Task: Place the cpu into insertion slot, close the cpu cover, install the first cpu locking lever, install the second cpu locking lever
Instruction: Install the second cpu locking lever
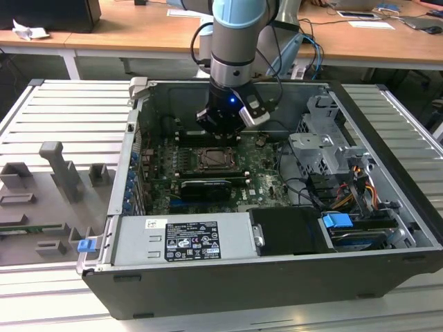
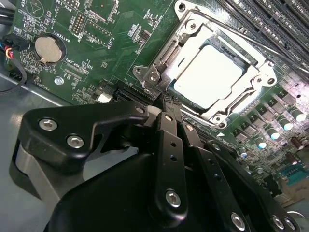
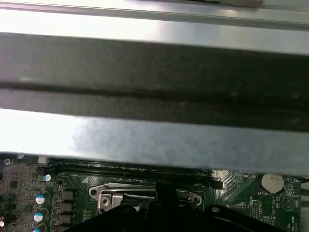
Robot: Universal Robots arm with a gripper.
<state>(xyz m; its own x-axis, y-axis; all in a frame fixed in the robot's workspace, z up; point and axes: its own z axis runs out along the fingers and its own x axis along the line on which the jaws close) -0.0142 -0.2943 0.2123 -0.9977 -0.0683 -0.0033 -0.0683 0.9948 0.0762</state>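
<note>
Two steps look done, I judge: cpu (image 2: 207, 77) seated in slot, cover (image 2: 181, 46) down over it. Claw (image 2: 166, 104) closed, empty, tips just beside cover's edge. Levers: cannot tell whether latched.

The grey-and-blue robot arm's black gripper (image 1: 223, 128) hangs inside the open black computer case (image 1: 387, 273), just above the square silver-rimmed insertion slot (image 1: 217, 160).
</note>
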